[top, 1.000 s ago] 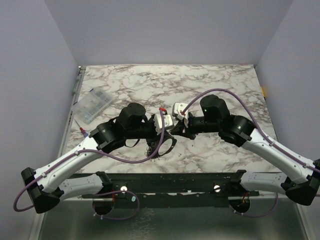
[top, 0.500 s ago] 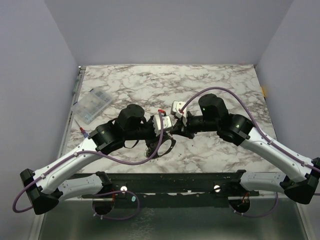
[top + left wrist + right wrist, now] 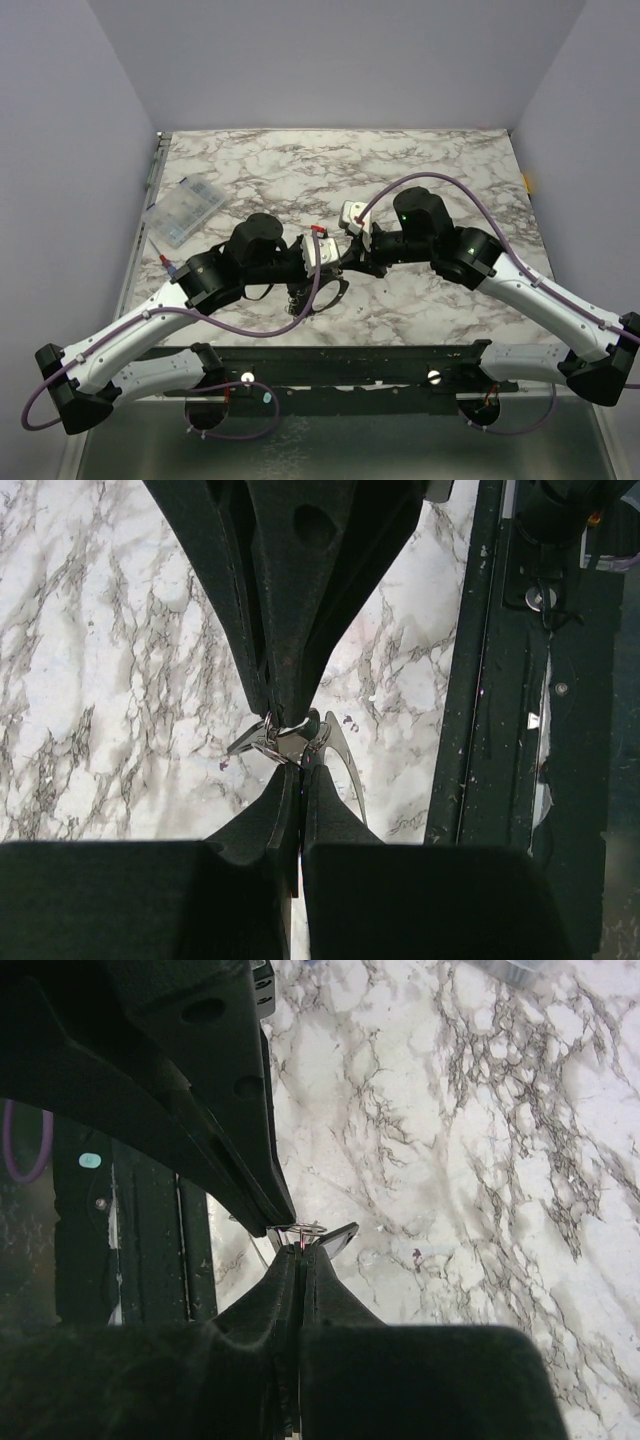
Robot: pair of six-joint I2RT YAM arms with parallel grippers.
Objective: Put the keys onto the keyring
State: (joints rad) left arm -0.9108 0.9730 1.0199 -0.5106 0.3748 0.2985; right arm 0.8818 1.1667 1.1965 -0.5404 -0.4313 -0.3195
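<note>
My two grippers meet tip to tip well above the marble table [image 3: 430, 170], near its front middle. My left gripper [image 3: 333, 263] is shut, with the keyring [image 3: 332, 291] hanging from its tip as a thin loop. In the left wrist view [image 3: 298, 767] the keyring shows as a silvery arc [image 3: 347, 770]. My right gripper [image 3: 347, 261] is shut too [image 3: 301, 1251]. A small wire ring [image 3: 300, 1227] lies across its tips. The key [image 3: 340, 1236], a tiny dark oblong with a paler centre, sticks out beside them. Exactly what each pad pinches is hidden.
A clear plastic box [image 3: 186, 211] lies at the table's left side. A black rail [image 3: 350, 362] runs along the near edge, well below the grippers, and also shows in the left wrist view [image 3: 520, 730]. Grey walls enclose the table on three sides.
Both grippers have stayed shut and together. The meeting point has drifted slightly left, and the left arm's elbow has drawn back and down.
</note>
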